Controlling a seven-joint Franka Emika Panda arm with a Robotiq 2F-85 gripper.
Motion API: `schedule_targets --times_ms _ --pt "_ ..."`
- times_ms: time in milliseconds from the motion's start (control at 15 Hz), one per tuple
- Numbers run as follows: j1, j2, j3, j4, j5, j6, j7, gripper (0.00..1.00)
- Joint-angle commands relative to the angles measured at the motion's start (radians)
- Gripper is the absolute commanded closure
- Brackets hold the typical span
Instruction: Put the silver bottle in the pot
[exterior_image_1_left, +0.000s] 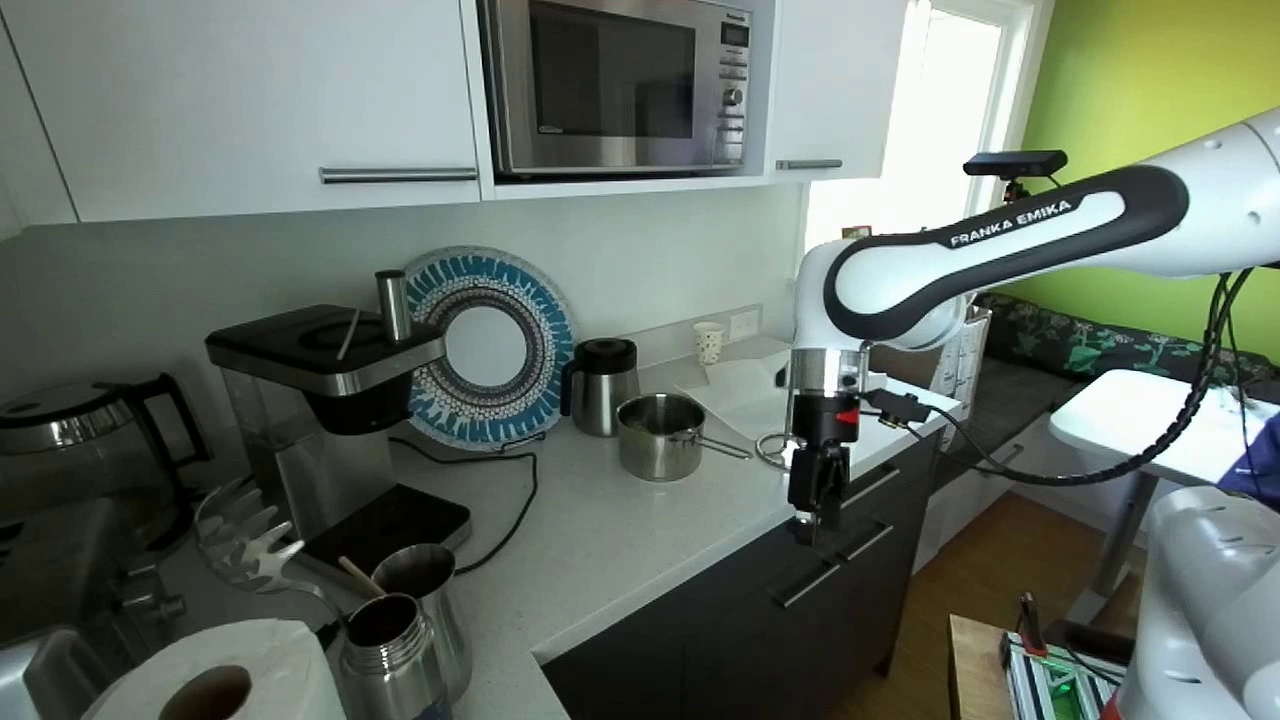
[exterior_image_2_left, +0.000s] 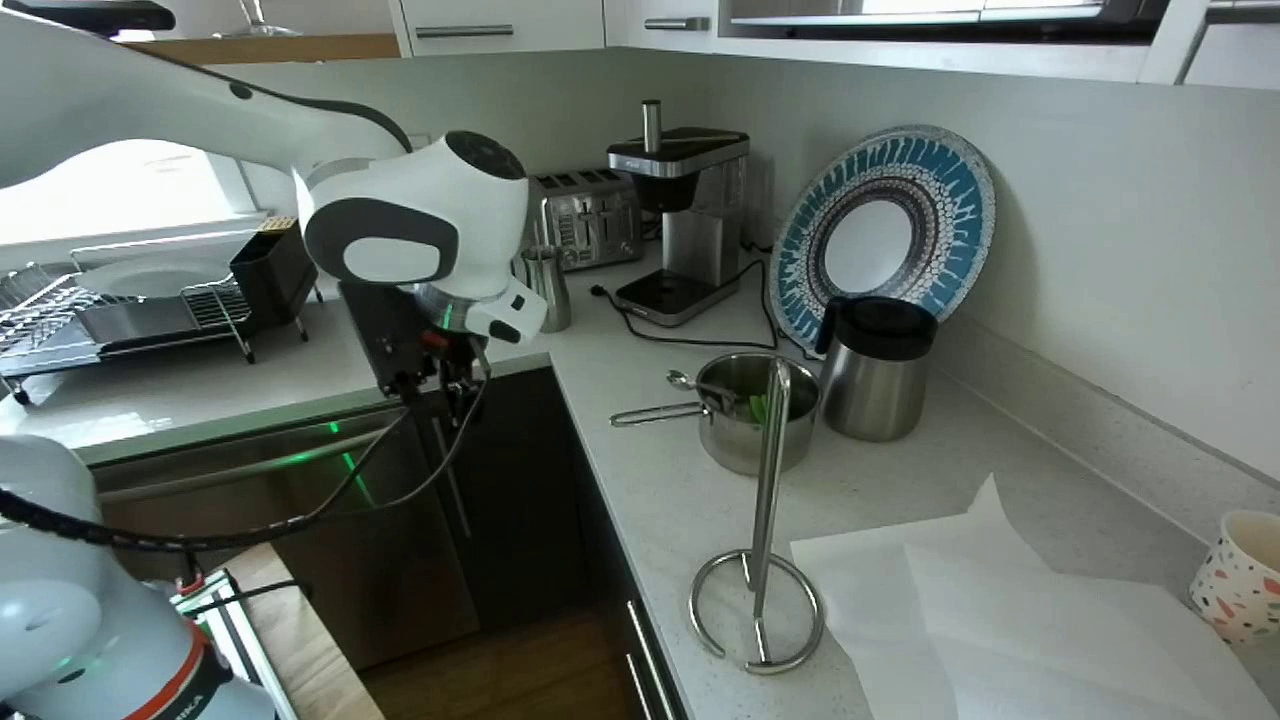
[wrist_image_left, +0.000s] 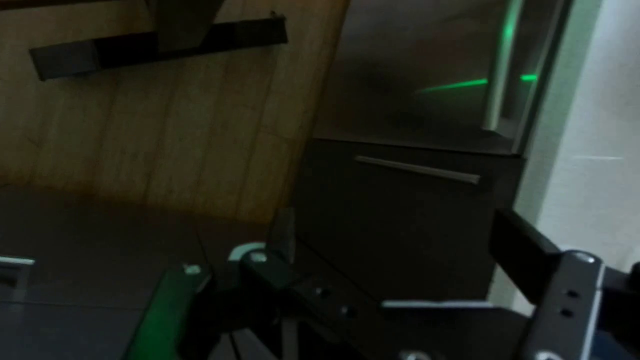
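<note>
Countertop (exterior_image_1_left: 600, 530), pale, with robot arm (exterior_image_1_left: 1000, 250) extended from 3 o'clock in an exterior view. Gripper (exterior_image_1_left: 812, 515) pointing to 6 o'clock; jaws released, spread wide apart. Pot (exterior_image_1_left: 655, 457) on countertop, at 10 o'clock from gripper. Silver bottle (exterior_image_1_left: 393, 665) at 8 o'clock from pot, base out of view.

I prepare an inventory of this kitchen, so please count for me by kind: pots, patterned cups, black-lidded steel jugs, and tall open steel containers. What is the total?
Pot: 1
Patterned cup: 1
Black-lidded steel jug: 1
Tall, open, steel: 2 (silver bottle and the wider-mouthed vessel beside it)
Total: 5
</note>
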Motion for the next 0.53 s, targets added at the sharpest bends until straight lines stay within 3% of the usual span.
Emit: schedule_targets --times_ms 0,133,400,467 --pt "0.032 -0.103 0.059 0.032 0.199 0.008 0.097 0.00" --pt "0.050 -0.121 0.096 0.057 0.298 0.079 0.116 0.00" --pt "0.093 -0.099 0.172 0.073 0.254 0.305 -0.018 0.00" --pt "0.086 -0.118 0.149 0.081 0.252 0.227 0.042 0.00"
